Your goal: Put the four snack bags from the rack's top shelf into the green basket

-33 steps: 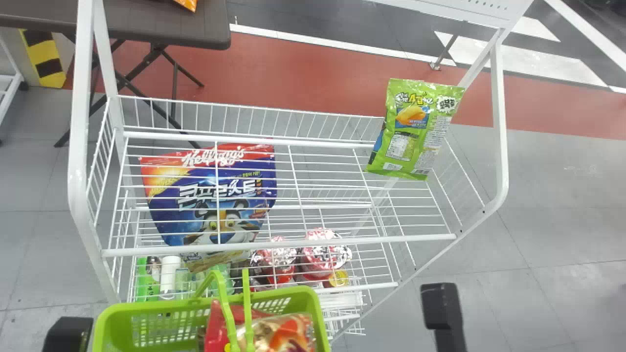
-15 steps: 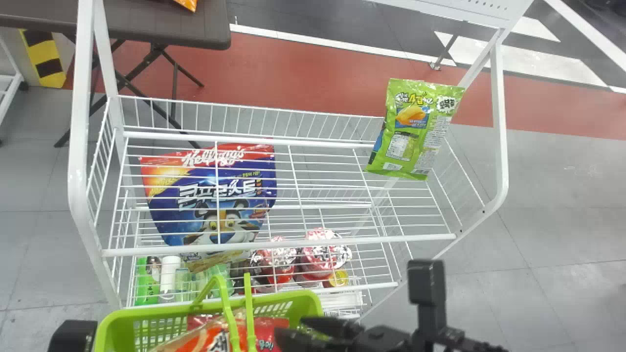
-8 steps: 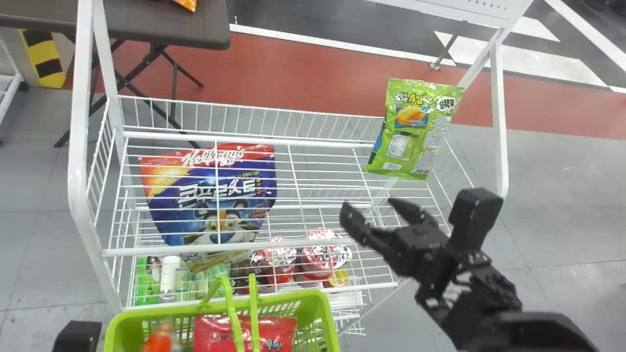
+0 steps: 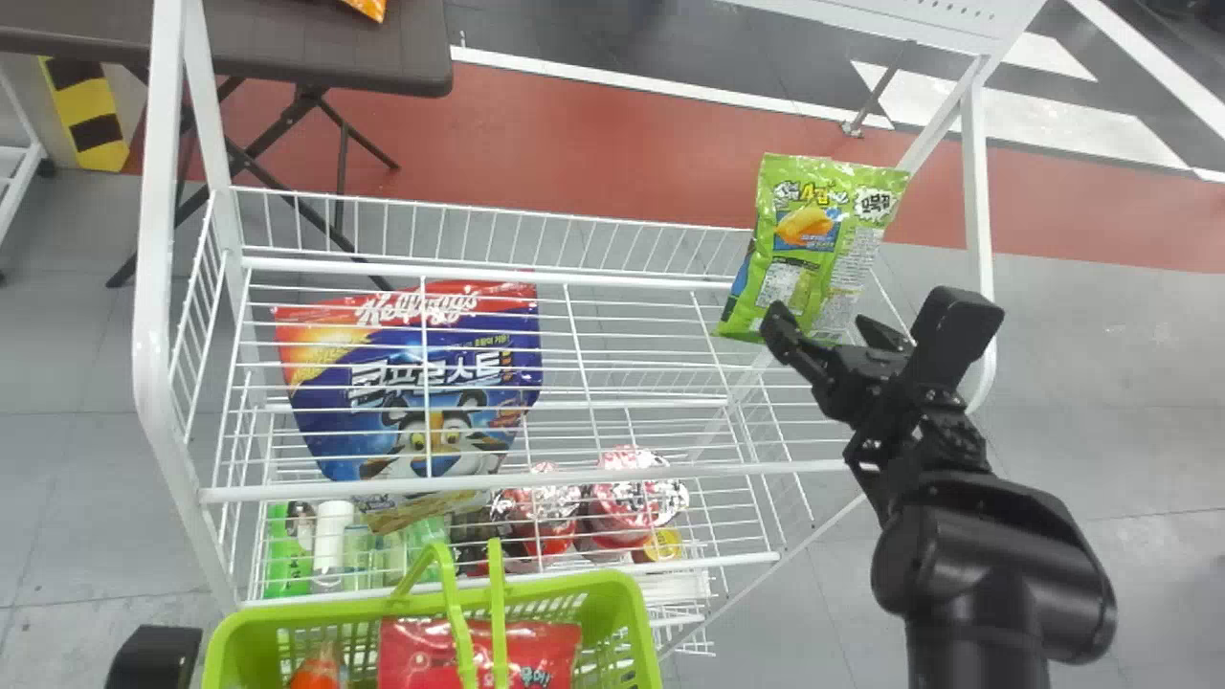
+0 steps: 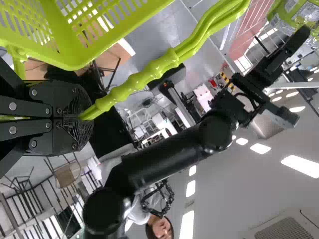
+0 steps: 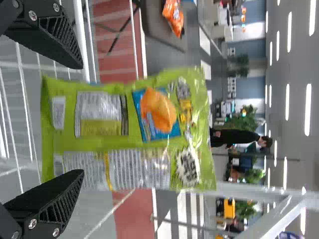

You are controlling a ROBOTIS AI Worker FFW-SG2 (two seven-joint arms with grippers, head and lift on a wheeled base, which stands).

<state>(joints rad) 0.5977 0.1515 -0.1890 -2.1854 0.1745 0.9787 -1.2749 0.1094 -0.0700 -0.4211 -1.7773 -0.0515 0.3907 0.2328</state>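
Left gripper (image 5: 79, 119) clamps the handles (image 5: 149, 69) of the green basket (image 4: 316, 610), its fingers closed on them and nothing else, as seen in the left wrist view. Parked at the lower left of the head view, the arm presumably keeps the basket close to the rack's front and its mouth upward, ready to catch what comes down. Inside, a red bag (image 4: 536, 651) lies beside an orange item (image 4: 316, 670), too hidden to identify.

Toward the left of centre, a blue cereal bag (image 4: 421, 383) sits beneath the wires of the top shelf (image 4: 574, 472), apparently no part of this job.

Right of centre, a green snack bag (image 4: 804, 239) leans back against the top shelf's rear rail, a pose that offers its lower half to a reach from the front; it is likely the bag left to fetch. Before it, the right gripper (image 4: 828, 330) has its fingers wide apart with nothing between them gripped, one to either side of the bag's lower part in the right wrist view. The next step would be to advance and close; pinching too shallowly could tip the slick, loose-sided bag over the rail.
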